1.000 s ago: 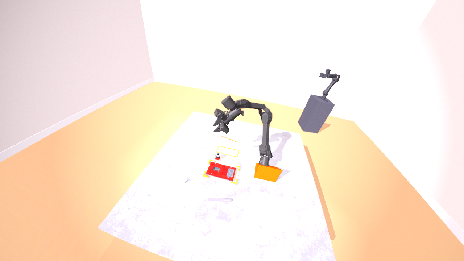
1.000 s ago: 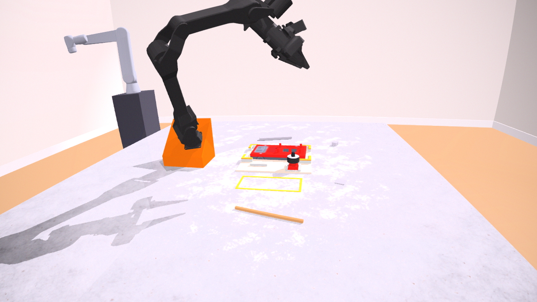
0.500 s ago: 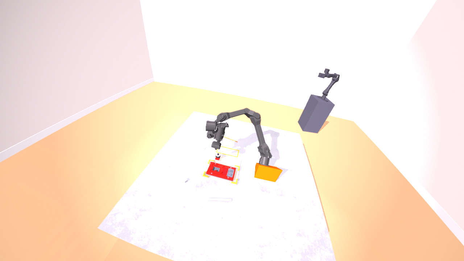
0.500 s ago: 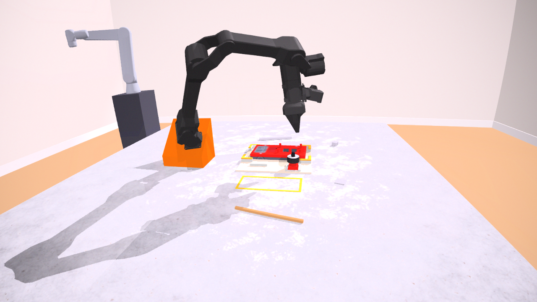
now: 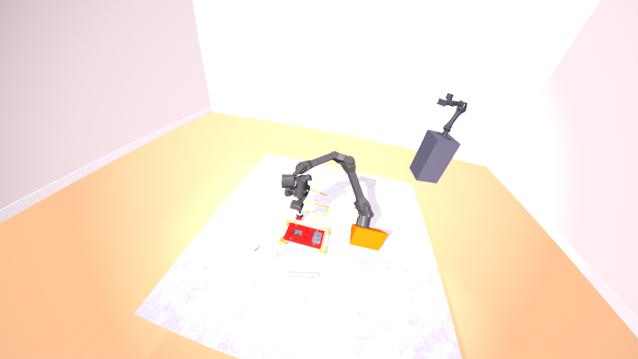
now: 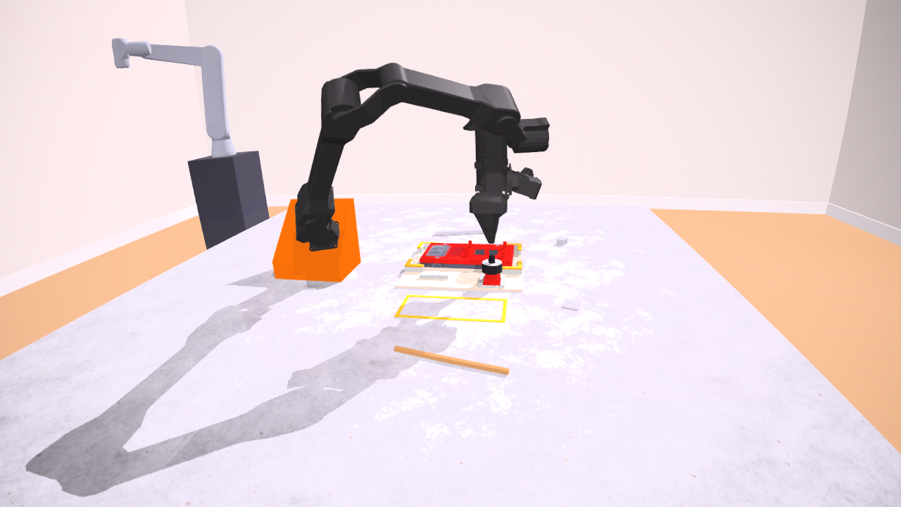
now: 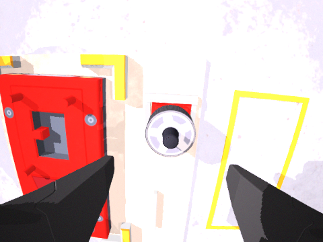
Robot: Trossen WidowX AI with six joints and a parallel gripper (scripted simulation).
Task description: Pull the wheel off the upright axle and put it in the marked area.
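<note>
Nearest you in the wrist view, the tool (image 7: pixel 168 175) hung with its two dark fingers spread and nothing between them; they touched nothing. Just beyond the fingertips, the wheel (image 7: pixel 171 136) sat on its upright axle (image 7: pixel 171 137), seen from almost straight above, with a small red block (image 7: pixel 171 107) showing under its far edge; the wheel lay roughly between the fingers' lines, though a little toward the left one. To the right of the wheel stood the yellow marked area (image 7: pixel 265 157) on the worktop (image 7: pixel 180 13), near but apart from it; to the left, the red board (image 7: pixel 54 134) with its yellow corner marks.

From the side view you could see the tool (image 6: pixel 492 236) pointing straight down, above the wheel (image 6: pixel 490 265) and not yet around it; the thin wooden stick (image 6: pixel 450 360) lay on the near side of the marked area (image 6: pixel 450 308), well apart from it.

What could have gone wrong from there, as I judge it: if you came down off-centre, one finger might have landed on the wheel's top or struck the axle rather than passing beside the rim; a grip too shallow might have let the wheel slip as it came up; a pull that was not straight up might have jammed the wheel on the axle; and a careless swing might have set it on the yellow line instead of inside.
</note>
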